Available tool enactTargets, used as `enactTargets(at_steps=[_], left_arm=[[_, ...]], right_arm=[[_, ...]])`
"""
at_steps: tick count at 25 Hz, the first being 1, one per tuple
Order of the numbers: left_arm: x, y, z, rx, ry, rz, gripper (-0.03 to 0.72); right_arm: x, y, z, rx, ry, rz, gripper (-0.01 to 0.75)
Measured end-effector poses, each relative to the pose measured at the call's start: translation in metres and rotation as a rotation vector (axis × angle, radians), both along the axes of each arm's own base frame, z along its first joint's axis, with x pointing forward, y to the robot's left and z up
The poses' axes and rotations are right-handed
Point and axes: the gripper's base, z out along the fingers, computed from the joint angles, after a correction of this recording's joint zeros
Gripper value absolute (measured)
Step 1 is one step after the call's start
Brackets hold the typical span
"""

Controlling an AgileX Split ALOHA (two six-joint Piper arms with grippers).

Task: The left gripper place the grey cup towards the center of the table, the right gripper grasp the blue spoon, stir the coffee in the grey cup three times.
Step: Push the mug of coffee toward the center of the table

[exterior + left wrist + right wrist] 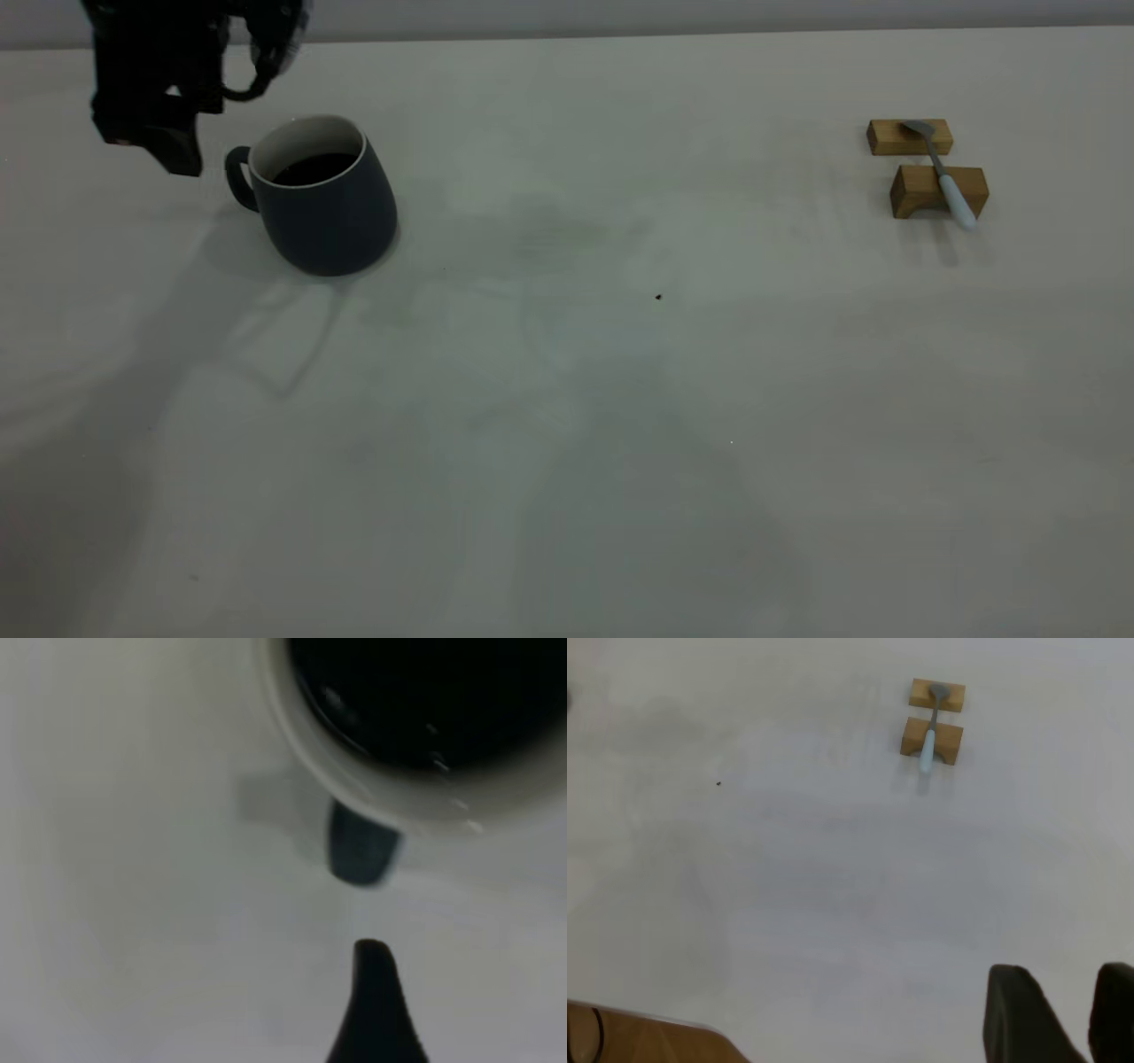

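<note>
The grey cup (323, 208) stands at the far left of the table (567, 399), its handle (236, 177) turned toward my left gripper (173, 146). Dark coffee (312, 167) fills it partway. That gripper hovers just beside the handle, apart from it and open. The left wrist view shows one finger (372, 1001) short of the handle (361, 850), below the cup's white rim (354, 784). The blue spoon (946, 177) lies across two wooden blocks at the far right. My right gripper (1063, 970) is open and empty, far from the spoon (928, 740).
The two tan wooden blocks (909, 137) (921, 190) hold the spoon off the tabletop. A tiny dark speck (658, 297) marks the table near the middle. A wooden edge (647, 1036) shows past the table's rim in the right wrist view.
</note>
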Motion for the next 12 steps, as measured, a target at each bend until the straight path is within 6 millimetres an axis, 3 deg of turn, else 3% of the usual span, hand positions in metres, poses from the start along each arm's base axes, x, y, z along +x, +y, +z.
enactTargets(at_steps=[12], left_arm=[[0.012,-0.006,-0.036,-0.02,-0.062,-0.135,0.593]], right_arm=[[0.0,0.0,0.0,0.0,0.0,0.0,0.24]])
